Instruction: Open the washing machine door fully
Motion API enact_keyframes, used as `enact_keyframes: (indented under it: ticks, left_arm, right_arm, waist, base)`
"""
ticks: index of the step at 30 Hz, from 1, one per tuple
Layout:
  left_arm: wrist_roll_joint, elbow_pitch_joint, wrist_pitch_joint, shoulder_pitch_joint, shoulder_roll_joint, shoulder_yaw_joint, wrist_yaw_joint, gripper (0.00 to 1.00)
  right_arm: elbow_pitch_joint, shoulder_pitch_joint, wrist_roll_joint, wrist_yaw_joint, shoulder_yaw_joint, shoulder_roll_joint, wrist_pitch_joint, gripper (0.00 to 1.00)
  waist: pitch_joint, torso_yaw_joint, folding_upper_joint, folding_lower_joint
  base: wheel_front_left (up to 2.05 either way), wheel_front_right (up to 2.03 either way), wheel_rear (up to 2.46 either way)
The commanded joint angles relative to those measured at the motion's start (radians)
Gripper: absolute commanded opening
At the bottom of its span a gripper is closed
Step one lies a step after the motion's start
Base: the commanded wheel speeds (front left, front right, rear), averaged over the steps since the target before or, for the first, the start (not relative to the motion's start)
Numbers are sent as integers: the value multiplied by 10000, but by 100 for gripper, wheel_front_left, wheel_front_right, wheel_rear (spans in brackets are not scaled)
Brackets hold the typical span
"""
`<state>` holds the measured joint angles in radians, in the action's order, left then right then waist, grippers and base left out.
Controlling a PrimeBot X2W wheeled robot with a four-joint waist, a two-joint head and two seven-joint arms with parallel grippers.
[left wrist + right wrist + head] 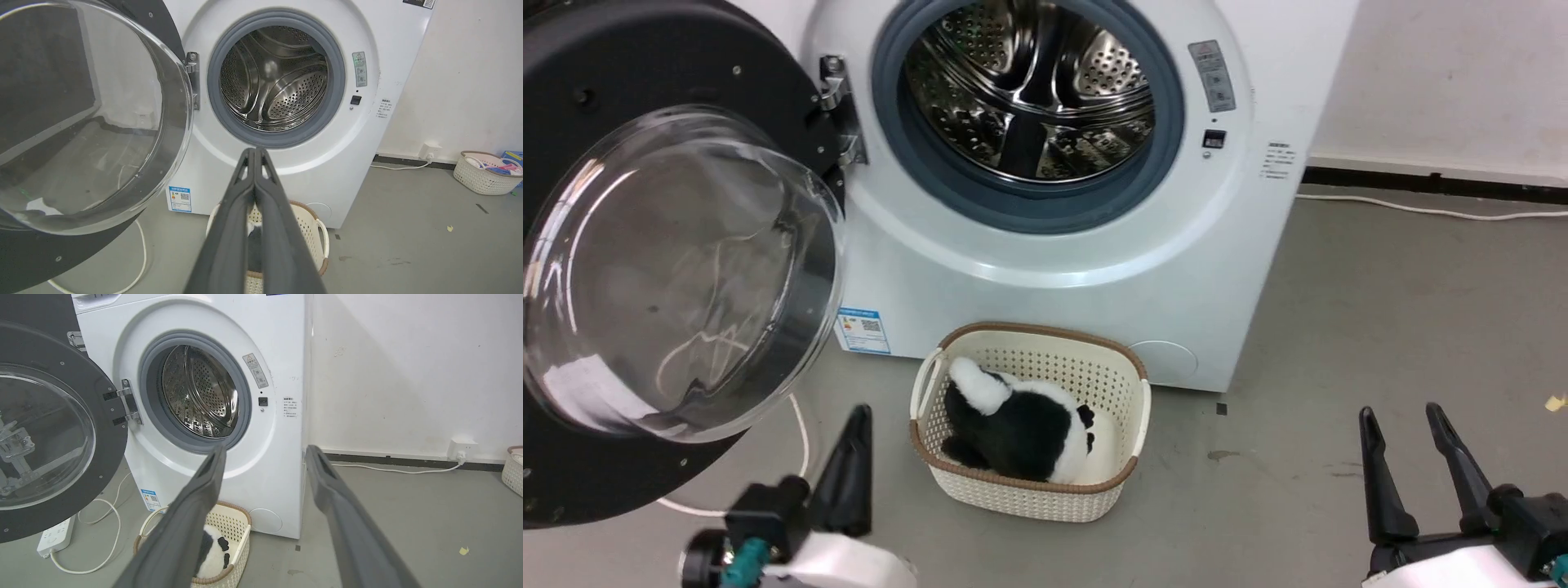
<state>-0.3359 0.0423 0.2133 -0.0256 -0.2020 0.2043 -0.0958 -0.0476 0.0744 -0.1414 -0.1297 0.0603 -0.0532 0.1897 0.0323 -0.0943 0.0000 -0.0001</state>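
Rebound is judged the risk; the washing machine door (678,269), swung wide to the left of the washing machine (1094,269), could be nudged shut by the left gripper (858,425), pressed together near its lower rim; the right gripper (1399,425) is held spread.

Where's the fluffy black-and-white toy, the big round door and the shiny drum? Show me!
plush toy (1013,429): head view, on its black back.
washing machine door (678,269): head view, on its glass bowl window.
drum (1111,73): head view, on its perforated steel wall.
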Motion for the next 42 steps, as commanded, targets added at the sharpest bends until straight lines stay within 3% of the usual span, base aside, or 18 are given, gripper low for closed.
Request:
enact_keyframes:
  ticks: [1,2,14,30,31,42]
  left_arm:
    - [129,68,44,216,34,120,-82,92]
    - [156,113,49,296,92,188,-123,100]
    - [575,642,221,780,261,792,-261,100]
    - [812,714,319,497,130,838,-496,100]
    - [839,665,339,496,130,827,-528,0]
    - [917,637,106,604,305,637,-397,0]
  right_arm:
    - [-37,129,3,-10,0,29,-19,100]
    - [-16,165,-11,-10,0,29,-24,100]
    - [458,467,-105,-10,-11,29,80,100]
    - [741,388,-201,-10,-42,30,217,100]
    - [747,386,-202,-10,-43,30,222,0]
    - [715,331,-8,-1,-63,0,23,0]
  waist:
    - [16,94,0,1]
    - [19,124,0,1]
    - [66,356,0,1]
    - [24,400,0,1]
    - [20,393,0,1]
    - [1,430,0,1]
  base:
    - [0,0,0]
    - [0,0,0]
    - [0,0,0]
    - [0,0,0]
    - [0,0,0]
    - [0,0,0]
